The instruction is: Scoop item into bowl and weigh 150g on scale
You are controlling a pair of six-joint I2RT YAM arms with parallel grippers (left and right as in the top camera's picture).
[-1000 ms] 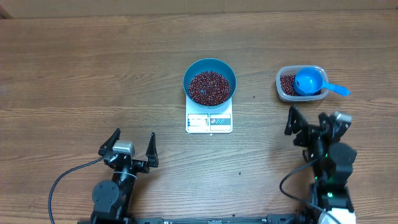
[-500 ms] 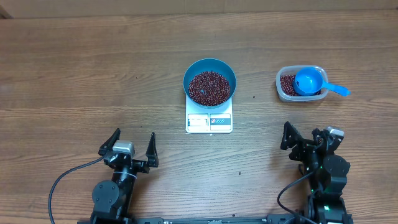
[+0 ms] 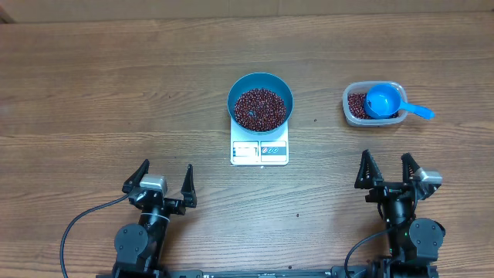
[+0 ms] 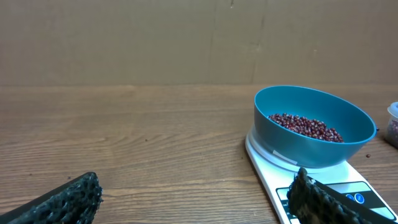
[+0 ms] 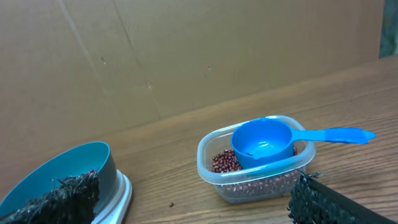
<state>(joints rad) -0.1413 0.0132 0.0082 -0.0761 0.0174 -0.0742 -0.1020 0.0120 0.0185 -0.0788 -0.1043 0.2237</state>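
So we've got the bowl (image 3: 260, 101) sitting on the scale (image 3: 259, 151) in the middle of the table (image 3: 116, 93), beans (image 3: 260, 108) in it. Off to its right is the tub (image 3: 373, 104), with the scoop (image 3: 384, 101) lying in it, handle poking out over the right rim. Nearer us, the left gripper (image 3: 160, 179) sits left of the scale and the right gripper (image 3: 388, 170) sits on the near side of the tub.

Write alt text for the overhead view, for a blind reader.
A blue bowl of red-brown beans sits on a white scale. Right of it, a blue scoop rests in a clear tub. The left gripper and right gripper stand open, empty, below.
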